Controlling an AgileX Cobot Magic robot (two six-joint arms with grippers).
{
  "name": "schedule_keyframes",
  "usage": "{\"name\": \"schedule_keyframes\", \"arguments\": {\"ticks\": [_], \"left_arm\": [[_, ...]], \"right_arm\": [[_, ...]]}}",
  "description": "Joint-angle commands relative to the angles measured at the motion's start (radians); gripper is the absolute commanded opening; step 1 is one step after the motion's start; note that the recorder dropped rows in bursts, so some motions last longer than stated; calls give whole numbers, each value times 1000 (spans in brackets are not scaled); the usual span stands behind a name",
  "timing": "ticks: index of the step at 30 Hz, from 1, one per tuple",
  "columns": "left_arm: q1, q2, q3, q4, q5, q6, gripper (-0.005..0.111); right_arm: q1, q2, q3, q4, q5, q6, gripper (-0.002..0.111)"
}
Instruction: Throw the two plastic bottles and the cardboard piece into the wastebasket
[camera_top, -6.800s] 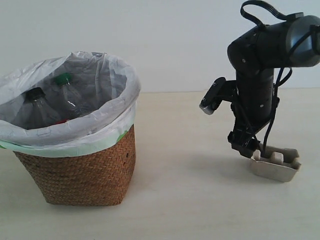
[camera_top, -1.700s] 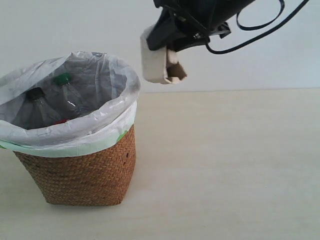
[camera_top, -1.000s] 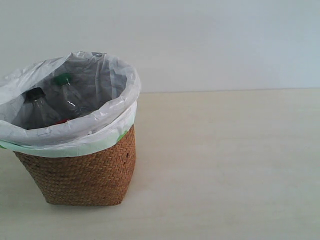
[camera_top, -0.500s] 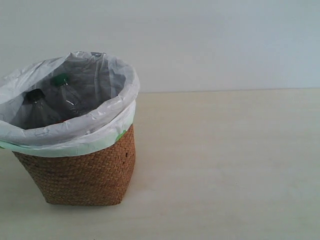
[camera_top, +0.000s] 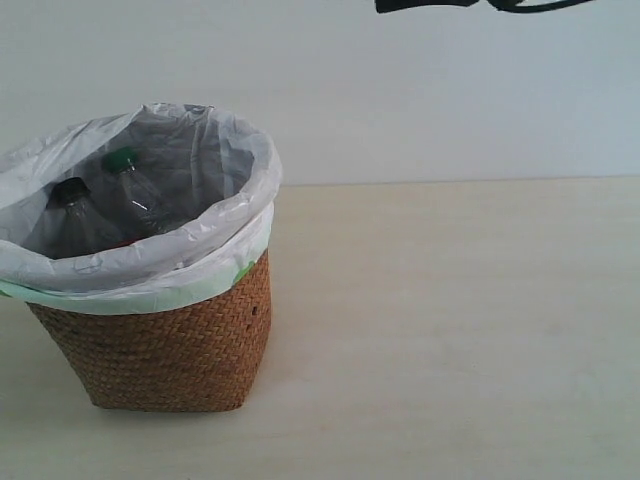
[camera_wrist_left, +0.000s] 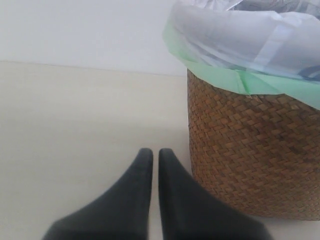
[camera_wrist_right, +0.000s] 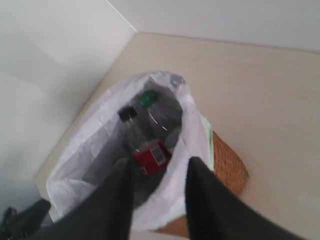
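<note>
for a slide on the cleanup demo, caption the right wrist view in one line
Open right gripper looking down into the bag-lined wastebasket, black-capped bottle and green-capped bottle inside

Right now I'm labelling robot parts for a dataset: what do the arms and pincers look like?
Both are plain dark grey-black, with no markings visible. The left pincer has two smooth fingers tapering to points. The right pincer has broader, rounder-looking fingers, though they are blurred. The exterior view shows only a black sliver of arm with a thin black cable.
</note>
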Motion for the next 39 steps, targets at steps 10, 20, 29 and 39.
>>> {"name": "schedule_keyframes", "arguments": {"ticks": [10,20,29,39], "left_arm": [[2,-3,4,5,-4,-5,4],[2,-3,4,5,-6,-5,4],[2,-3,4,5,-6,-5,4],[2,-3,4,5,-6,-5,4]], "right_arm": [[-28,-244,223,-272,-101,46,0],[-28,-699,822,-266,-665,-88,0],[-28,-943,1170,-264,-711,-17,0],[-28,-994,1193,-264,-505,16,0]]}}
